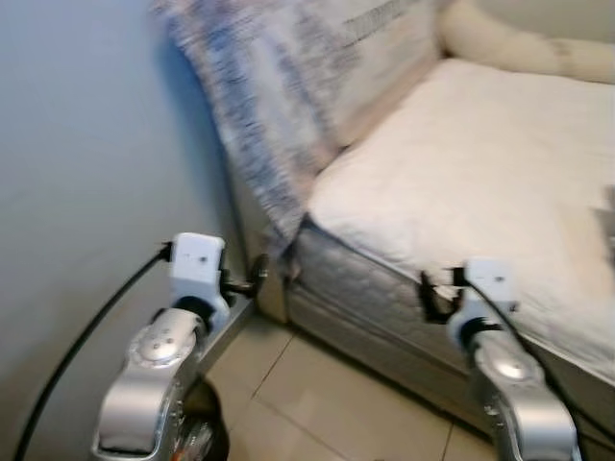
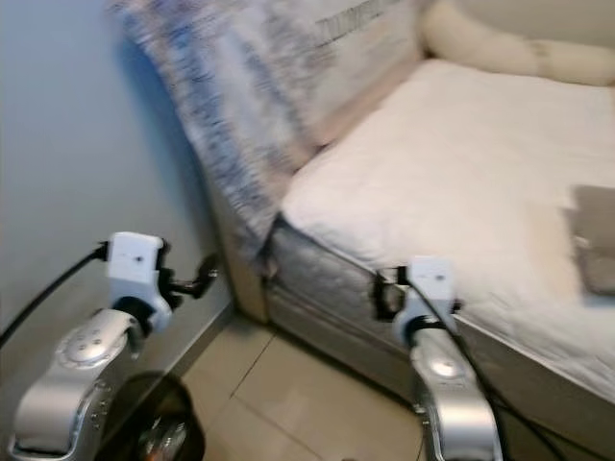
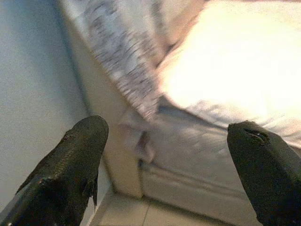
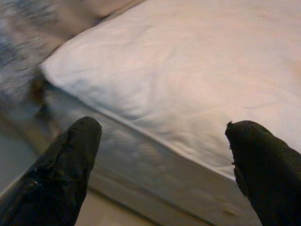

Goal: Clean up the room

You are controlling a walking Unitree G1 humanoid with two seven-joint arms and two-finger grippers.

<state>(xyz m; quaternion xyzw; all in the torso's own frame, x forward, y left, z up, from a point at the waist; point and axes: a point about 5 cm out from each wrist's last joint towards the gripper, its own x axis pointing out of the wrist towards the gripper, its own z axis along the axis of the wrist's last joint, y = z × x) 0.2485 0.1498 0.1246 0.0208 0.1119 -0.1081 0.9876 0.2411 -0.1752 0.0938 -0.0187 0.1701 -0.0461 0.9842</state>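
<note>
Both grippers are hanging spread and empty in front of the bed: the left gripper (image 3: 164, 160) is facing the corner where the mattress (image 1: 480, 182) meets the headboard, and the right gripper (image 4: 162, 165) is pointing at the white sheet near the mattress edge. Nothing to tidy is lying between either pair of fingers. A patterned cloth (image 1: 288, 106) is draped askew over the headboard and drooping over the corner, and a flat grey cloth (image 2: 596, 240) is lying on the sheet out toward the robot's right; these are looking like the likely jobs. The risks are mostly about space. The left arm is sitting close to the wall (image 1: 86, 173), so a wide reach may be scraping it. The pictures are blurring, so any grasp now is likely missing. A dark object (image 2: 159, 427) is sitting on the floor by the left arm and may be getting kicked.
</note>
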